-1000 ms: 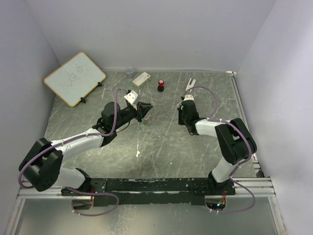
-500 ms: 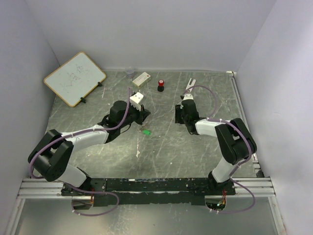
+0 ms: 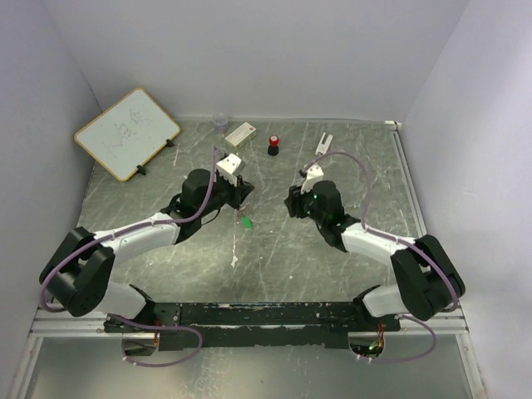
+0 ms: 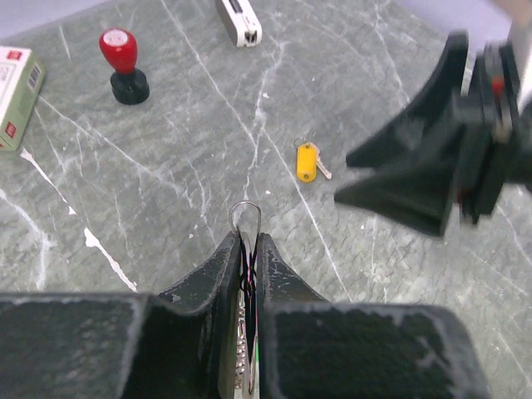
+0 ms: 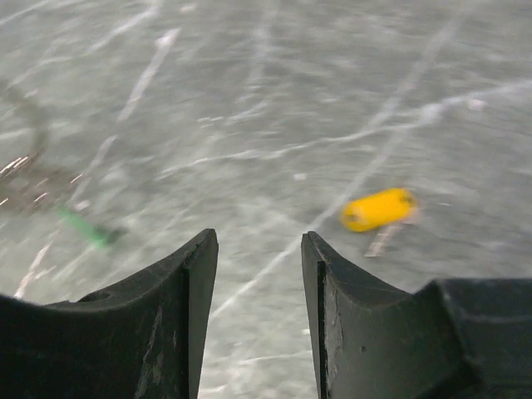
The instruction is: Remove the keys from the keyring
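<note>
A: Where's the keyring (image 4: 246, 214)?
B: Clamped in the left gripper (image 4: 248, 249), lower centre, with the green key (image 3: 247, 223) just beneath — the yellow key (image 4: 307, 162) lies on the surface (image 4: 166, 191), centre.
A: And the right gripper (image 5: 259, 274)?
B: Slightly parted, holding nothing.

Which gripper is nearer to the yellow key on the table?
Right. The open right gripper is close to the yellow key, which lies just ahead of it and a little to one side. The left gripper, shut on the keyring, is farther back.
</note>
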Robot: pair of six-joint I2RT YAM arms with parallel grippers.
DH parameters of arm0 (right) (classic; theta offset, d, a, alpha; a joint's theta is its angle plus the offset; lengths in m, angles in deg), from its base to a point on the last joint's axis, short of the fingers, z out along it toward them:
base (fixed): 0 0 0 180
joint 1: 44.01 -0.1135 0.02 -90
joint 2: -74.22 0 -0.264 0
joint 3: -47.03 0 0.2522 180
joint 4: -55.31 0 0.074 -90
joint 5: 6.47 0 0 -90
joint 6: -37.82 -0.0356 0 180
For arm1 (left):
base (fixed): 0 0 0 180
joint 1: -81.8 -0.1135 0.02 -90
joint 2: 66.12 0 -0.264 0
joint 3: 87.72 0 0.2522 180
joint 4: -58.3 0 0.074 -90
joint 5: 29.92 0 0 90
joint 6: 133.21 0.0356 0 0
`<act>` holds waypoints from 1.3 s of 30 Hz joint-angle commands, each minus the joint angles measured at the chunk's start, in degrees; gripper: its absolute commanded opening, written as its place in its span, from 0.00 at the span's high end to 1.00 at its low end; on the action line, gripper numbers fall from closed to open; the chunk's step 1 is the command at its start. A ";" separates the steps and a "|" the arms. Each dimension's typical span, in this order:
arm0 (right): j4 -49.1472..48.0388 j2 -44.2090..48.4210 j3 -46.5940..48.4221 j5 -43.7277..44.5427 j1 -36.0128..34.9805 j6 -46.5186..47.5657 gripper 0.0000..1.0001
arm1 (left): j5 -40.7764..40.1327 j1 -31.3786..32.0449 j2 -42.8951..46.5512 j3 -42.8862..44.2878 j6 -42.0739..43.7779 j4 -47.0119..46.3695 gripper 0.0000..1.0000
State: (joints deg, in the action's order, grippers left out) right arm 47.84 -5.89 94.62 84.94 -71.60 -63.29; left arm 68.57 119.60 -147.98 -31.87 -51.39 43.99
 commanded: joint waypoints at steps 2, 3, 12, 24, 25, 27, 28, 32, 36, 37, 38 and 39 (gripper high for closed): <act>-9.90 3.91 -5.59 -8.06 -8.48 5.88 0.55 | 1.03 -0.36 5.18 2.56 -0.93 -0.19 0.93; -10.94 4.06 -6.15 -7.84 -10.19 6.52 0.55 | 1.48 -0.34 5.89 2.76 -1.41 0.16 0.93; -24.51 3.95 -10.32 -6.27 -18.40 9.45 0.54 | 4.94 -0.36 13.69 2.93 -5.07 2.66 0.93; -37.55 2.95 -12.24 -0.86 -22.70 9.79 0.54 | 6.65 -0.32 21.94 1.13 -8.37 2.85 0.93; -38.74 2.51 -12.16 -0.73 -23.36 10.38 0.54 | 6.89 -0.30 22.00 1.15 -8.66 2.66 0.93; -39.67 1.94 -11.66 -0.77 -23.94 10.71 0.54 | 7.37 -0.29 22.14 0.90 -9.21 1.78 0.93; -39.74 1.65 -11.38 -1.16 -24.01 10.82 0.54 | 7.41 -0.33 22.15 0.74 -9.39 1.41 0.93; -40.31 0.49 -10.13 -1.96 -24.66 10.93 0.54 | 7.43 -0.28 21.93 0.48 -10.10 0.82 0.93; -41.72 -0.73 -9.64 -0.99 -25.71 11.45 0.56 | 7.41 -0.34 22.16 -0.14 -10.77 -0.21 0.93; -41.85 -1.00 -9.40 -0.86 -25.91 11.73 0.57 | 7.41 -0.28 22.17 -0.27 -10.86 -0.50 0.93; -41.92 -1.35 -9.17 -0.85 -26.07 11.84 0.57 | 7.40 -0.33 22.23 -0.25 -11.00 -0.57 0.93; -41.91 -1.74 -8.93 -0.95 -26.10 11.91 0.57 | 7.48 -0.29 22.28 -0.35 -11.06 -0.73 0.93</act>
State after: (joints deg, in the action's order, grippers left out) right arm 9.28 -6.31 83.78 83.10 -96.94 -52.89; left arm 74.50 119.55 -126.69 -31.89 -61.05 47.05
